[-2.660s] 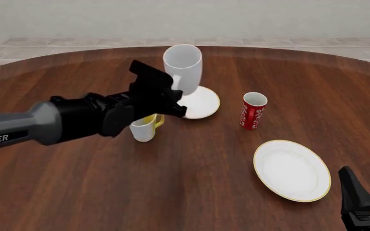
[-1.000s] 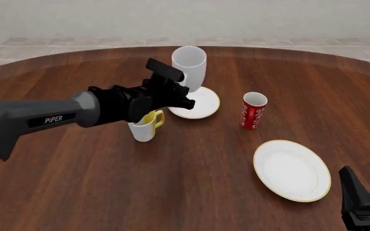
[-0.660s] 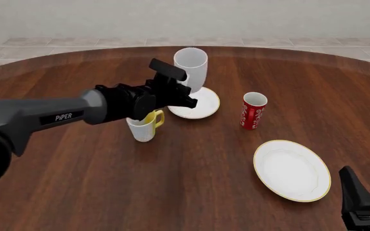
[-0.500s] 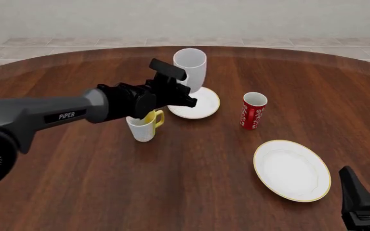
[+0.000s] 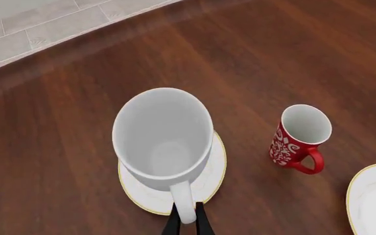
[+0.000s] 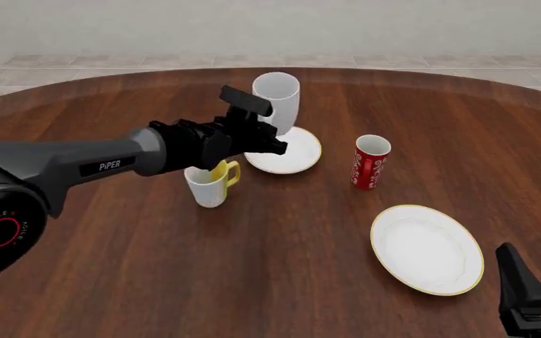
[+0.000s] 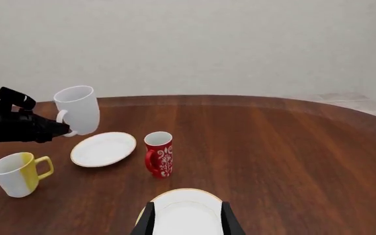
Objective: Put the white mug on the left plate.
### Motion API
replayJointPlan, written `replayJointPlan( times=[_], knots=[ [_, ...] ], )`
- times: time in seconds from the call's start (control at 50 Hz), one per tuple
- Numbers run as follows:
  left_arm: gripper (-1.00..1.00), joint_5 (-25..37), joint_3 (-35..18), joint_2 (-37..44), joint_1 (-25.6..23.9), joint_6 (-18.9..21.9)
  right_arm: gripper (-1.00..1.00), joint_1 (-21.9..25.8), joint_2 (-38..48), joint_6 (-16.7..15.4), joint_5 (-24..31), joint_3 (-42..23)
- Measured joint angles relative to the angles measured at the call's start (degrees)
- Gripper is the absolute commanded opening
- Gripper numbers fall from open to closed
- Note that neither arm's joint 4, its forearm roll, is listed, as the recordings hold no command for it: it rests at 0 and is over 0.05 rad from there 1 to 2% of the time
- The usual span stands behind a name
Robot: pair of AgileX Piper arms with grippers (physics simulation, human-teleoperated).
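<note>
The tall white mug (image 6: 276, 98) hangs upright in the air, its handle pinched by my left gripper (image 6: 272, 143), which is shut on it. In the left wrist view the white mug (image 5: 163, 138) sits over the left plate (image 5: 218, 169), covering most of it, with the thin fingers (image 5: 172, 225) clamped on the handle. In the right wrist view the white mug (image 7: 78, 109) floats above the table beside the left plate (image 7: 103, 148), not touching it. My right gripper (image 7: 186, 225) is open, low at the near right (image 6: 534, 296).
A small white mug with yellow inside (image 6: 209, 185) stands just under my left arm. A red patterned cup (image 6: 371, 162) stands to the right of the left plate (image 6: 294, 153). The larger gold-rimmed plate (image 6: 427, 248) lies near my right gripper.
My left arm has reached farther forward, carrying the white mug a little lower and to the right, over the left plate. In the last half second it barely moved. The right arm is still.
</note>
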Motion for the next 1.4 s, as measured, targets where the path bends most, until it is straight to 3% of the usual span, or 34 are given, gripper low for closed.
replayJointPlan(
  times=[1.4],
  knots=[
    [-1.00, 1.4, -5.9, 7.5, 0.2, -0.8, 1.00, -0.1, 0.1, 0.4, 0.0, 0.0]
  ],
)
